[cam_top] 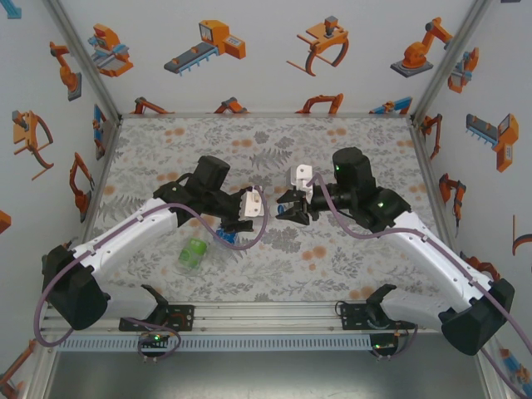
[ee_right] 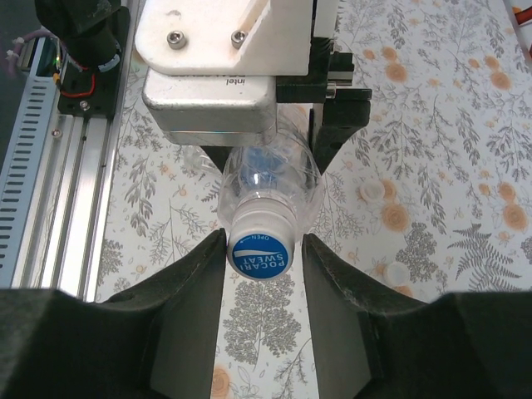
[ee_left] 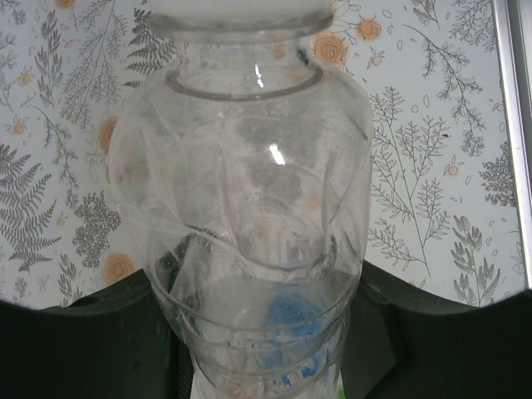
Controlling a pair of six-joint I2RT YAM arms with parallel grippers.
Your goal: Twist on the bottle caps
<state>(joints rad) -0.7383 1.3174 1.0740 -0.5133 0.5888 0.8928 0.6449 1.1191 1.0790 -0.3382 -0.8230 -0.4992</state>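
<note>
Two grippers at one blue-label bottle

The left gripper pinches this bottle above the tabletop. The right gripper flanks its blue cap; whether it grips is unclear. The green-label bottle lies on the tabletop.

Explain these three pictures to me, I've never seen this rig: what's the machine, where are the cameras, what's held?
Two robot arms sit at the near edge of a table. One picture looks down from above; the other two come from cameras on each wrist. The left claw holds a clear blue-labelled bottle. The right claw straddles its Pocari Sweat cap; whether it pinches, I cannot tell. A green-labelled bottle lies on the table, plus two loose white caps.
</note>
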